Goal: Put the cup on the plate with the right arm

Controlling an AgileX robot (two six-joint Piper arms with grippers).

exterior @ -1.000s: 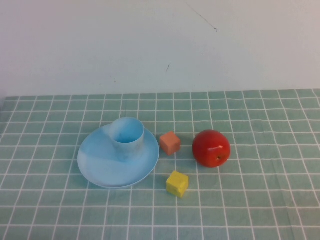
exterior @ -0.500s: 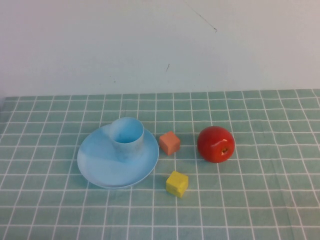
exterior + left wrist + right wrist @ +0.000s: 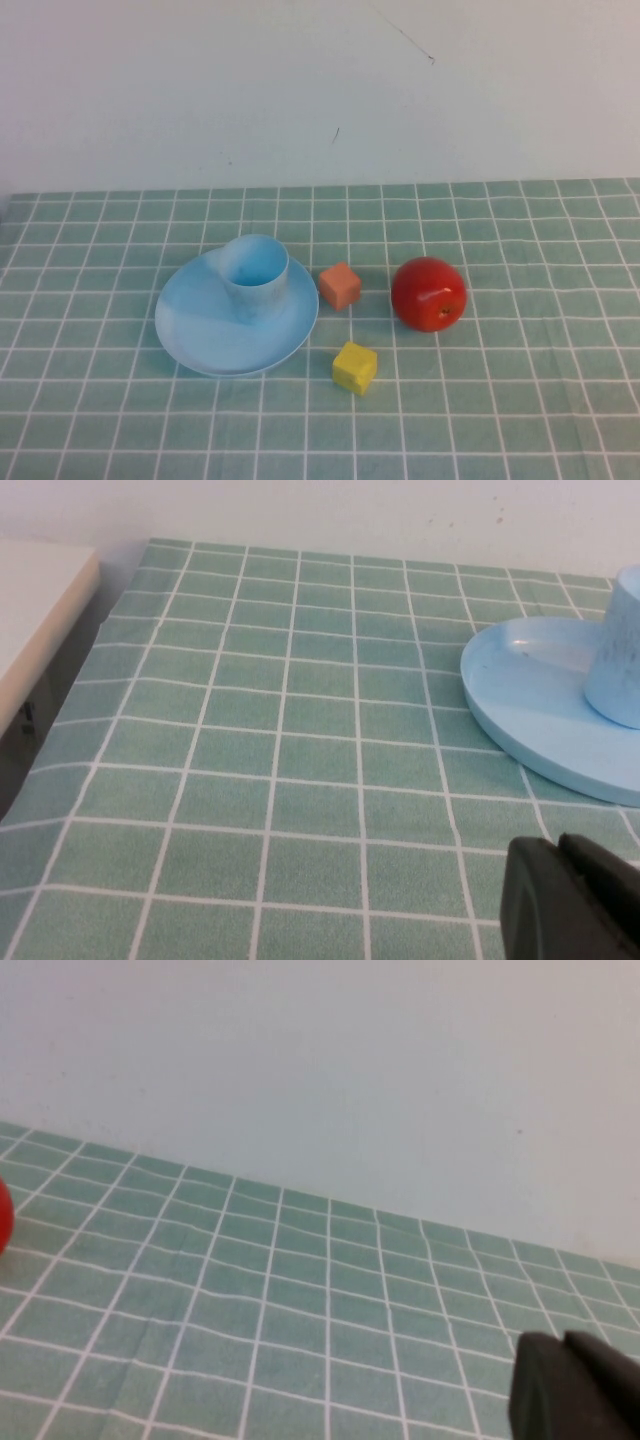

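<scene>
From my station I am looking down at the table [image 3: 520, 420], which is wearing a green cloth with a white grid, and neither arm is showing in the high view.

Farthest left, the left gripper [image 3: 570, 900] is appearing only as a dark corner in its own wrist view, sitting low over the cloth just beside the plate's rim; I cannot tell whether it is open or closed.

Next, the round shallow light blue plastic plate [image 3: 205, 335] is lying flat on the left-centre of the table. The small light blue plastic tumbler, the cup [image 3: 256, 279], is standing upright on the plate's far right part, mouth up, with nothing gripping it. The left wrist view is showing the same pair: the plate [image 3: 520, 695] with the cup [image 3: 622, 650] resting on it.

Just right of the plate, a small orange cube [image 3: 340, 285] is sitting on the cloth, and a small yellow cube [image 3: 354, 367] is sitting nearer to me, close to the plate's near right edge. Both are apart from the plate.

Further right, a glossy red apple [image 3: 429, 294] is resting on the cloth, apart from the orange cube.

Farthest right, the right gripper [image 3: 575, 1390] is showing only as a dark shape in its wrist view, over bare cloth away from the cup; again I cannot tell its state.
</scene>
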